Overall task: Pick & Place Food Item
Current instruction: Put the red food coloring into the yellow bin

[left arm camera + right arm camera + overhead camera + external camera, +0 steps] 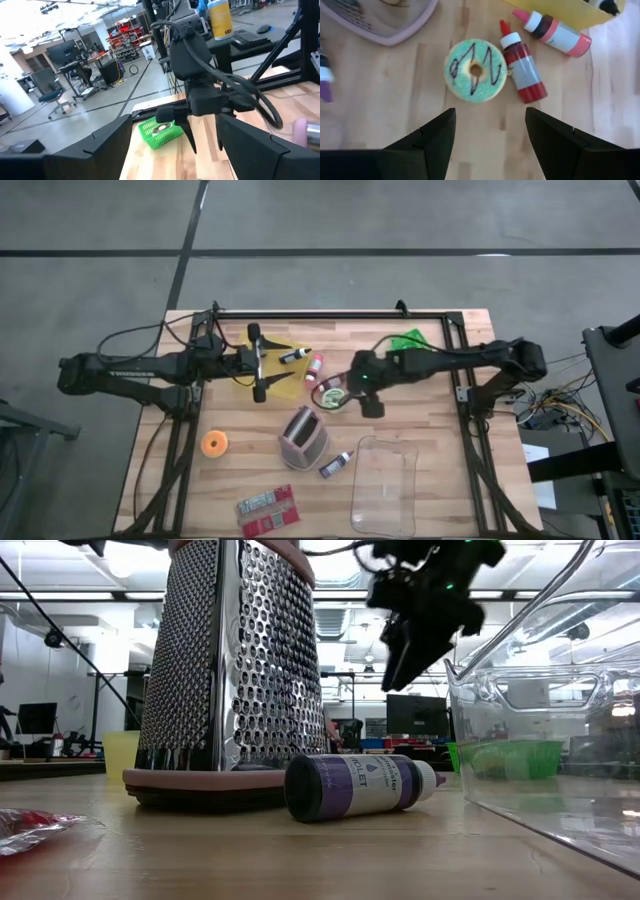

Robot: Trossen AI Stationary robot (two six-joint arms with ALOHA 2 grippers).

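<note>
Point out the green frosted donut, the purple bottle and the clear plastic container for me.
green frosted donut [475, 71], right wrist view, on the icing beside its hole.
purple bottle [352, 786], low view, on its label.
clear plastic container [386, 480], high view, on its floor.

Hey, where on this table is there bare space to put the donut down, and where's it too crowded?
Free wood: between the orange ring and the grater, and the right strip between the green basket and the clear bin. Crowded: the middle, where the donut, red bottles and yellow bin cluster under both open grippers, right and left.
</note>
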